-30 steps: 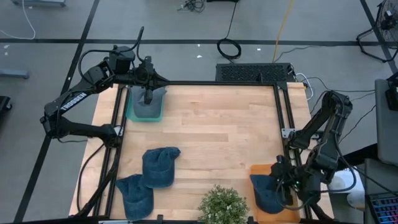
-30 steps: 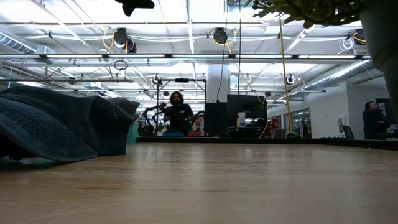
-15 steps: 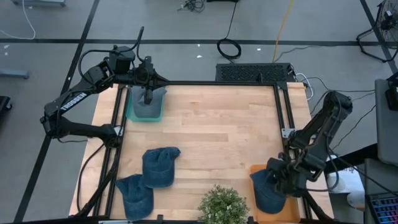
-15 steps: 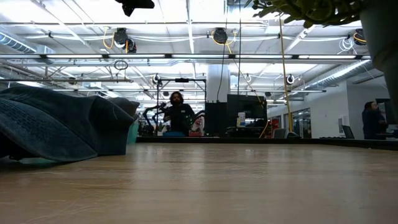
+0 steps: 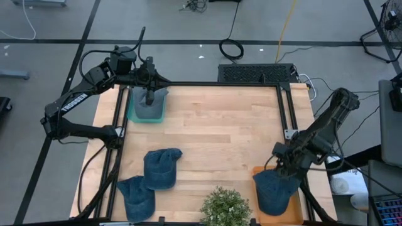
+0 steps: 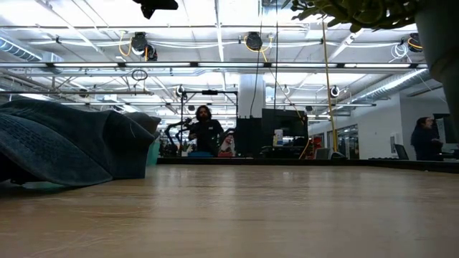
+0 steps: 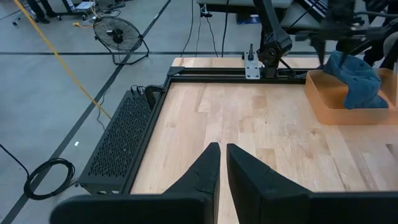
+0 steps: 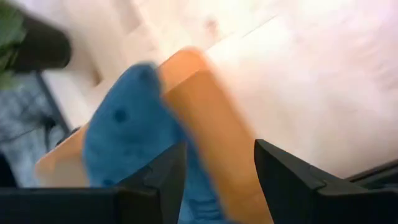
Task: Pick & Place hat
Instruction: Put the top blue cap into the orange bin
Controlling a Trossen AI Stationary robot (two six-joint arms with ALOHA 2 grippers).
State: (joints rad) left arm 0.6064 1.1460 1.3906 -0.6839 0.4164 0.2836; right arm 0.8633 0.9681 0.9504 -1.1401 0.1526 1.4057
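Two hats loose: two blue hats (image 5: 162,167) and (image 5: 137,196) lie touching near the table's front-left, not yet moved.
Orange bin (image 5: 295,215): holds one blue hat (image 5: 273,191), draped over its inner wall.
Teal bin (image 5: 134,116): seems to hold a grey-blue hat (image 5: 154,102), though the left arm hides much of it.
Right gripper (image 5: 281,164): above the orange bin, fingers spread, holding nothing.
Left gripper (image 7: 222,163): over the teal bin, fingers pressed together.
Risk: the draped hat could slide out onto the table if a finger catches its cloth.
Risk two: the plant (image 5: 225,208) stands near the path to the loose hats.
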